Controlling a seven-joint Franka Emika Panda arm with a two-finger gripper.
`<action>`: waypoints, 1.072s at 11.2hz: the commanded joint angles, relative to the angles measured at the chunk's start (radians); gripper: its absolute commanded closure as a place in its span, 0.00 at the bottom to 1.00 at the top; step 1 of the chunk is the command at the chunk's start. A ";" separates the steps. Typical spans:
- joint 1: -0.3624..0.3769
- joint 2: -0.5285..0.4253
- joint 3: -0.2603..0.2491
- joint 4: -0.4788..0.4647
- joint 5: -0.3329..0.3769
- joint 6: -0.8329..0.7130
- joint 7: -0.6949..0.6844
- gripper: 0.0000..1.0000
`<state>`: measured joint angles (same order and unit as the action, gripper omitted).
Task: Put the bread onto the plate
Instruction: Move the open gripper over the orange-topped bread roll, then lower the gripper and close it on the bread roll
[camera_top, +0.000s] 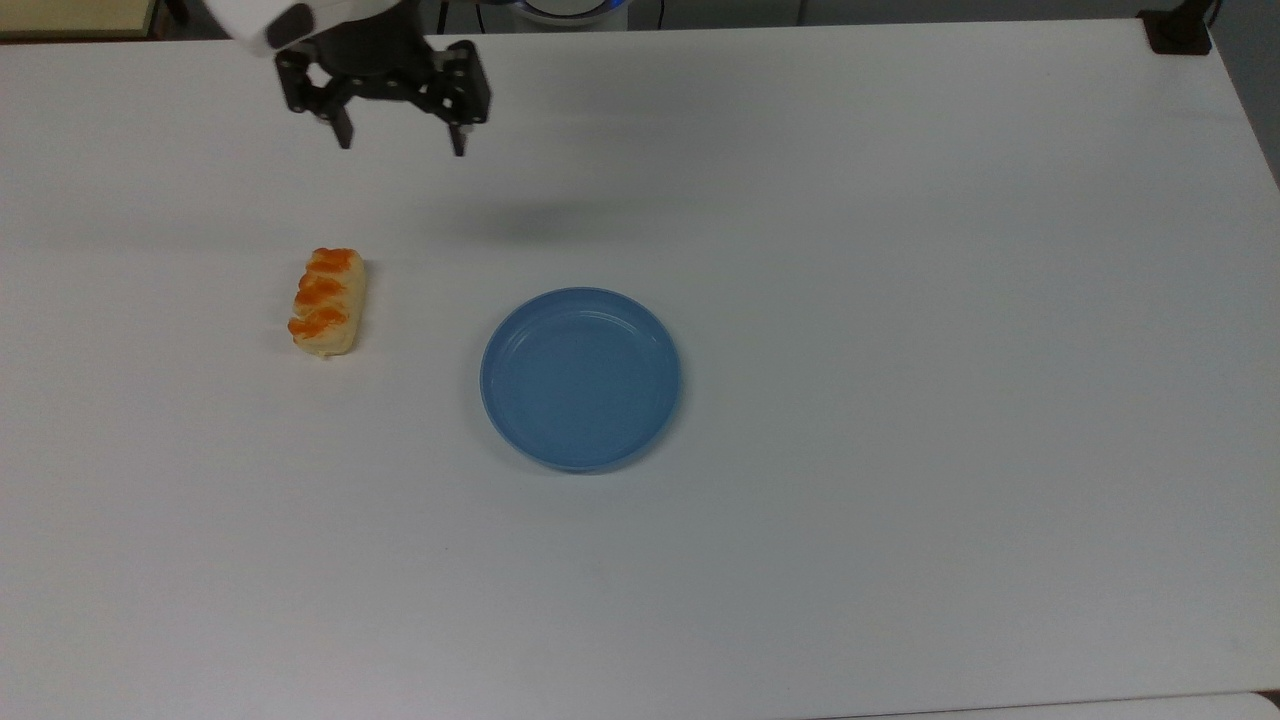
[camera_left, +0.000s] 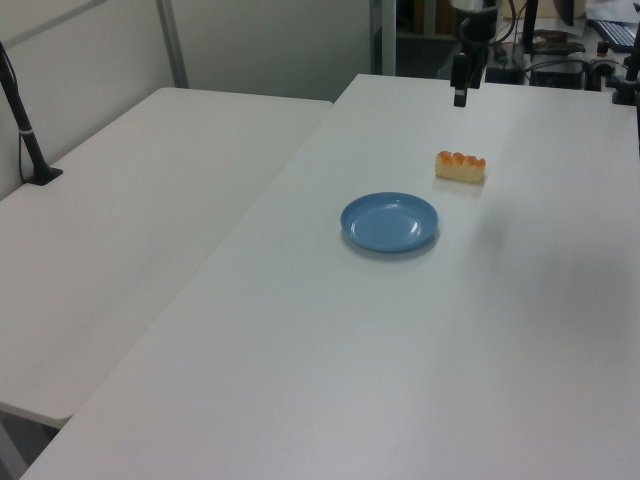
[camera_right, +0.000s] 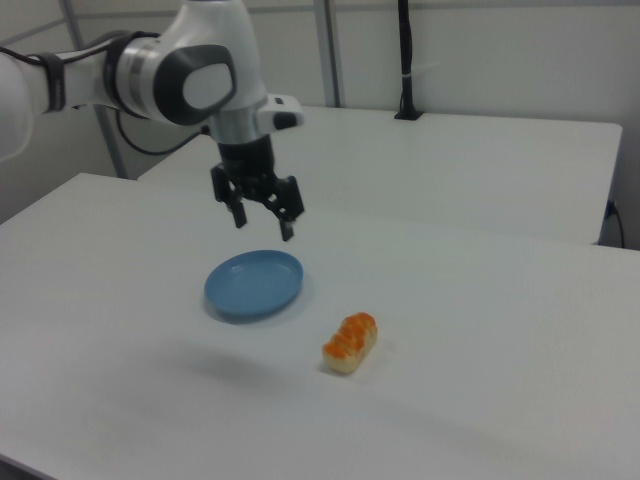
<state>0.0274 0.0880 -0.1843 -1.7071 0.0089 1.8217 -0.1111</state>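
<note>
The bread (camera_top: 328, 301), a pale-yellow roll with orange-glazed bumps, lies on the white table at the top view's left; it also appears as the bread (camera_left: 460, 166) and the bread (camera_right: 350, 342). The blue plate (camera_top: 580, 378) sits bare near the table's middle, to the bread's right in the top view, also seen as the plate (camera_left: 389, 221) and the plate (camera_right: 254, 283). My gripper (camera_top: 400, 143) hangs open and holds nothing, high above the table, beyond the bread toward the top view's upper edge. It shows too as the gripper (camera_right: 262, 223) and the gripper (camera_left: 459, 95).
A second white table (camera_left: 150, 190) adjoins on the left view's left, with a black post (camera_left: 25, 130) standing on it. Cables and equipment (camera_left: 580, 50) crowd the far end behind the arm. A black clamp (camera_top: 1178, 30) sits at the top view's upper right corner.
</note>
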 joint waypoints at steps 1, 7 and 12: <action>0.008 0.042 -0.104 -0.011 -0.003 0.048 -0.087 0.00; 0.011 0.214 -0.153 -0.061 -0.015 0.263 -0.119 0.00; 0.011 0.300 -0.153 -0.112 -0.047 0.395 -0.119 0.00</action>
<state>0.0262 0.3835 -0.3272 -1.7946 -0.0216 2.1844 -0.2140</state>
